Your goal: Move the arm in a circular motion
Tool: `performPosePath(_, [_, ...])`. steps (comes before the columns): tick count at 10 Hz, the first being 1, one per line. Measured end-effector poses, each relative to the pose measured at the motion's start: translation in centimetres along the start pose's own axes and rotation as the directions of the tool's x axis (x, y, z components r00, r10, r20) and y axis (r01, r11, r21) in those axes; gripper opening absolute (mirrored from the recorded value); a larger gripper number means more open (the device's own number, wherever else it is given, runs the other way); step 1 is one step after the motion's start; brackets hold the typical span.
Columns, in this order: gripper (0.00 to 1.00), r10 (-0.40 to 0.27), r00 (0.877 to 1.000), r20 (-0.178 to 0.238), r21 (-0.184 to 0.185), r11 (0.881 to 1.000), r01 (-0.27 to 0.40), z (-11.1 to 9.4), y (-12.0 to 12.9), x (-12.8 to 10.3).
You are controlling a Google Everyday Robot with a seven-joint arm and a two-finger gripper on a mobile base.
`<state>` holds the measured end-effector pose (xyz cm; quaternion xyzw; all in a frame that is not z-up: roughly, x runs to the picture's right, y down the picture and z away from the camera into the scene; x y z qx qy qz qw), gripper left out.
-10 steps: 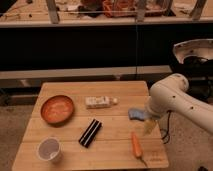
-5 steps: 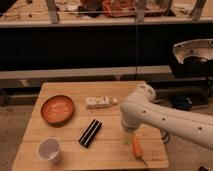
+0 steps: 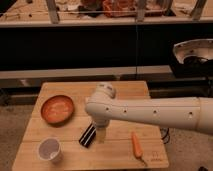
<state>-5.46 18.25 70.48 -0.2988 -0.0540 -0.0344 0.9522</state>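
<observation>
Since the earlier frames the arm (image 3: 150, 111) has swept leftward across the counter (image 3: 120, 90); its elbow joint, which stood near the right edge, now sits over the counter's middle, and the white packet that lay near the far edge is now hidden behind the arm.

The arm enters from the right edge of view as one long horizontal segment, ends in a bulbous joint, then drops a short link downward; the end effector (image 3: 101, 134) hangs at the foot of that link, over the front-middle of the counter, just beside the dark rectangular object (image 3: 88, 135) (touching or merely above it: cannot tell); whether its fingers are apart or together I cannot tell.

Key relation: the long axis of the arm runs left-right, parallel to the counter's front edge, with the end effector at its left end; only one arm, so no choice of side.

Judgement: a circular sweep onward from here would carry the tip toward the orange bowl (image 3: 57, 109) near the left edge or the white cup (image 3: 49, 149) at the front-left corner; the carrot (image 3: 136, 145) lies front-right, well apart from the tip; height should be kept to pass over them.
</observation>
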Motion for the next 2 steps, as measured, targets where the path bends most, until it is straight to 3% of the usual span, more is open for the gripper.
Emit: performPosePath(2, [0.80, -0.039, 0.999, 0.022, 0.014, 0.999, 0.039, -0.1, -3.8, -2.6])
